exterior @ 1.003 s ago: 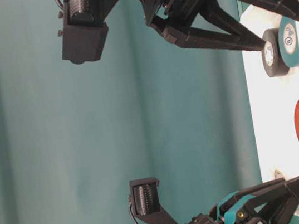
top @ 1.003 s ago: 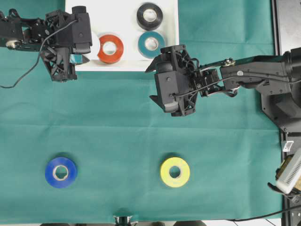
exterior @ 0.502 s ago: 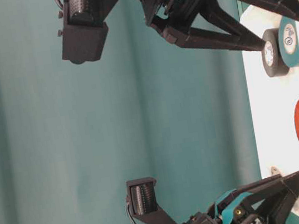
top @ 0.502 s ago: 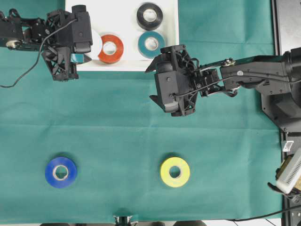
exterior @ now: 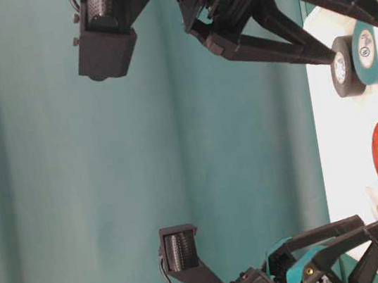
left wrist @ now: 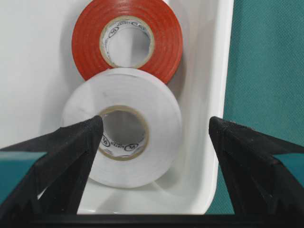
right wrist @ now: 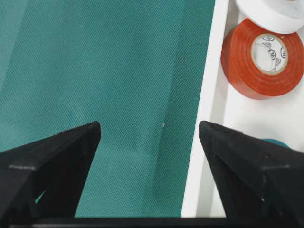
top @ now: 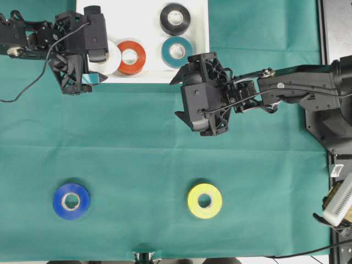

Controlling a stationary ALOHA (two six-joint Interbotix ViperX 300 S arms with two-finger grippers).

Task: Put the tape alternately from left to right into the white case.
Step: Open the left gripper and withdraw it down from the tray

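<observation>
The white case [top: 146, 76] stands at the table's far edge. In it lie a white tape [top: 114, 59], touching a red-orange one [top: 131, 57], plus a teal [top: 177, 51] and a black [top: 175, 18] roll. My left gripper [left wrist: 154, 126] is open around the white tape [left wrist: 123, 128], its right finger over the case rim [left wrist: 209, 142]. Blue tape [top: 71, 201] and yellow tape [top: 204, 201] rest on the cloth near the front. My right gripper [right wrist: 149, 128] hangs open and holds nothing, over the cloth just in front of the case rim [right wrist: 209, 118].
Green cloth covers the table. The right arm [top: 286, 88] reaches in from a black base at the right edge. A cable [top: 33, 82] trails from the left arm. The red-orange roll [right wrist: 261, 59] shows past the right gripper's fingers.
My left gripper has opened and let go of the white tape, which now lies in the case against the red-orange roll. The right arm has not moved.
</observation>
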